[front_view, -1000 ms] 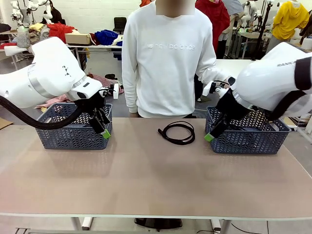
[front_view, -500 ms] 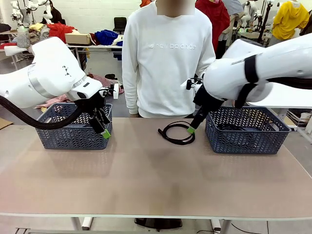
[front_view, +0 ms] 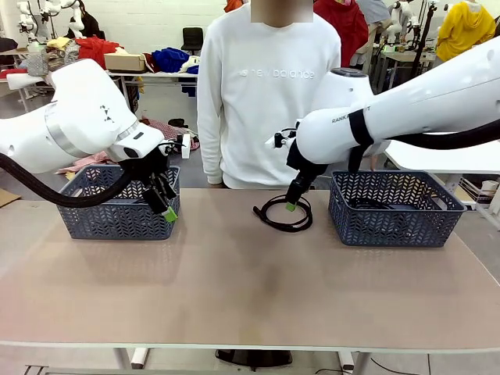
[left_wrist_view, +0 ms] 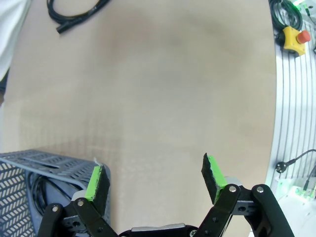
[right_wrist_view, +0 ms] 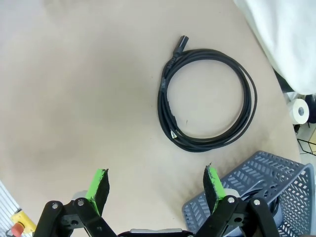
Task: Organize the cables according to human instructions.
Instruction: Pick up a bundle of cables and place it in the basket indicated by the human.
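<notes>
Front view: your right gripper [front_view: 291,205] hangs over the coiled cable [front_view: 284,212], fingers apart | left gripper [front_view: 169,212] spread wide beside the left basket [front_view: 117,216], holding nothing

Two blue-grey perforated baskets [front_view: 119,211] [front_view: 394,209] sit on the tan table [front_view: 234,289], mid-left and mid-right; a person in a white sweatshirt [front_view: 266,94] stands top centre.
</notes>
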`<state>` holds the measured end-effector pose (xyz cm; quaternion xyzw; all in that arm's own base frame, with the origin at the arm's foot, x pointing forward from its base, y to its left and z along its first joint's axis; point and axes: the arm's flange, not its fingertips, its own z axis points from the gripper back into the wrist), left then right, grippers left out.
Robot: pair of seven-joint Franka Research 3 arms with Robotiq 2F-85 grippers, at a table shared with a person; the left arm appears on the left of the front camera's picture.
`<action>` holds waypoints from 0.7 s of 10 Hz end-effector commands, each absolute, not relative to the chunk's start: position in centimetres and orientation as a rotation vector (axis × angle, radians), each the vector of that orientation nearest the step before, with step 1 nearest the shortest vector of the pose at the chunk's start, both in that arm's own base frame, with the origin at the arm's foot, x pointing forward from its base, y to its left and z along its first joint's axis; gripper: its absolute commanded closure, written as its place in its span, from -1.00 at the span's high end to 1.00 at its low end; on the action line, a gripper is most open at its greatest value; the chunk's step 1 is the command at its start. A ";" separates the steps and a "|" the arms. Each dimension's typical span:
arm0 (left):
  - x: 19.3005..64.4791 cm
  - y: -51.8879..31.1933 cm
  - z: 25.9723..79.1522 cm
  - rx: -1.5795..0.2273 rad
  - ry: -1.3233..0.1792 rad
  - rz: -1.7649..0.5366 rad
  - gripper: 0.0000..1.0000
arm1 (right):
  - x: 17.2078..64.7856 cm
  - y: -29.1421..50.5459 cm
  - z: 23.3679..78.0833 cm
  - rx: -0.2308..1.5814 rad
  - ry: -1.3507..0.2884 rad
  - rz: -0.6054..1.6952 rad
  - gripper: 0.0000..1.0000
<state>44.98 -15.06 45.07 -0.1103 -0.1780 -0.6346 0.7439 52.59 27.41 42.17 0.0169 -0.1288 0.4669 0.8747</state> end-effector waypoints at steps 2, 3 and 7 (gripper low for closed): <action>45.2 -14.9 45.2 -0.246 -0.384 -1.394 0.96 | 53.8 28.3 42.3 0.011 -0.237 0.941 1.00; 45.2 -14.9 45.2 -0.246 -0.384 -1.394 0.96 | 53.1 27.9 42.0 0.032 -0.257 0.971 1.00; 45.2 -14.9 45.2 -0.246 -0.384 -1.394 0.96 | 53.1 27.9 42.0 0.032 -0.257 0.971 1.00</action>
